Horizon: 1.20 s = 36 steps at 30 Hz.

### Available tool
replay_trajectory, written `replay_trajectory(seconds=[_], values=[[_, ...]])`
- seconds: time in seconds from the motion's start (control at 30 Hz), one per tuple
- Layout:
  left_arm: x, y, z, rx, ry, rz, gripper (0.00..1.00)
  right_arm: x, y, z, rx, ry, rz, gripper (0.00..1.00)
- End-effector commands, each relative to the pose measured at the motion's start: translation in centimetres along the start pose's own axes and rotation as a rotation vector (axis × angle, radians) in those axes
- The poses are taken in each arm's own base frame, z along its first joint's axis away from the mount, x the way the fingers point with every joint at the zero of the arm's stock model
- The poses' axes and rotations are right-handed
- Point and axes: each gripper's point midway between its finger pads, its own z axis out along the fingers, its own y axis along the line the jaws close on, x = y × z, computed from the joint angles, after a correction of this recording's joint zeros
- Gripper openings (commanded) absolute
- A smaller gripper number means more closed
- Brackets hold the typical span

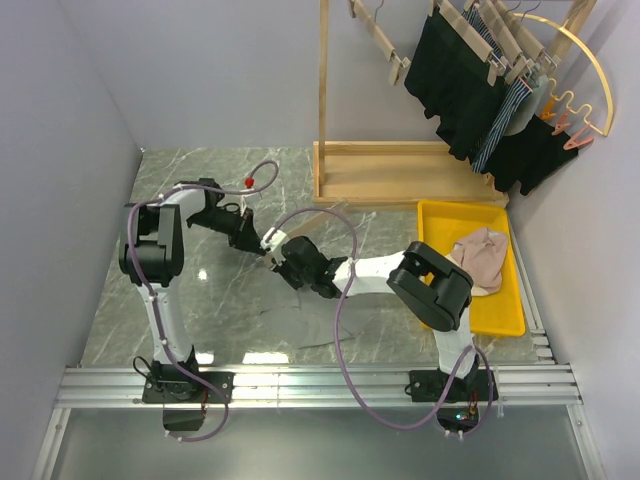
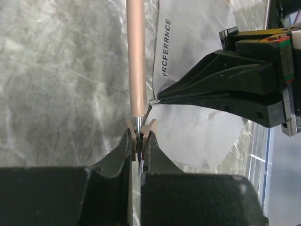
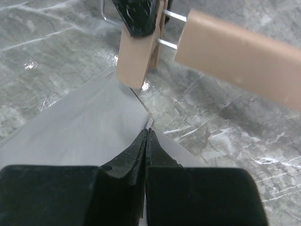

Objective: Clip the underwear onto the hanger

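The hanger's pale wooden bar (image 1: pixel 315 222) lies slanted over the middle of the table. My left gripper (image 2: pixel 139 139) is shut on the wooden clip (image 2: pixel 139 129) at the bar's near end, squeezing its tails. The bar (image 2: pixel 135 56) runs straight away from it. The light grey underwear (image 2: pixel 193 132), with printed letters on its waistband, lies beside the clip. My right gripper (image 3: pixel 146 132) is shut on an edge of the underwear (image 3: pixel 84 122), pinching a fold just below the clip (image 3: pixel 136 59). In the top view both grippers meet, the left (image 1: pixel 256 238) and the right (image 1: pixel 280 256).
A yellow tray (image 1: pixel 505 310) at the right holds a beige-pink garment (image 1: pixel 482 258). A wooden rack (image 1: pixel 400 175) at the back carries black garments (image 1: pixel 455 80) on hangers and a yellow hoop hanger (image 1: pixel 590 70). Grey walls stand on both sides.
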Motion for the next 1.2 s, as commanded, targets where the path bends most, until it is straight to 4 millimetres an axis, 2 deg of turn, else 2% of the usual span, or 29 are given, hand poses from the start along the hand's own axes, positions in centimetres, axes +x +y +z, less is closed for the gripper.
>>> replay_trajectory(seconds=[0.0,0.23,0.77,1.17], values=[[-1.5,-0.9,0.3,0.061,-0.043,0.081,0.0,-2.4,-0.3,-1.2,0.023,-0.077,-0.048,0.0],[-1.2,-1.8,1.0,0.137,-0.034,0.104,0.0,-3.5,-0.1,-1.7,0.027,-0.1,-0.062,0.0],[-1.1,-1.1,1.6,0.127,-0.019,0.111,0.0,-4.3,0.2,-2.8,0.028,-0.119,-0.095,0.0],[-0.7,-1.9,1.6,0.193,-0.001,0.135,0.0,-4.8,0.5,-3.1,0.018,-0.128,-0.091,0.0]])
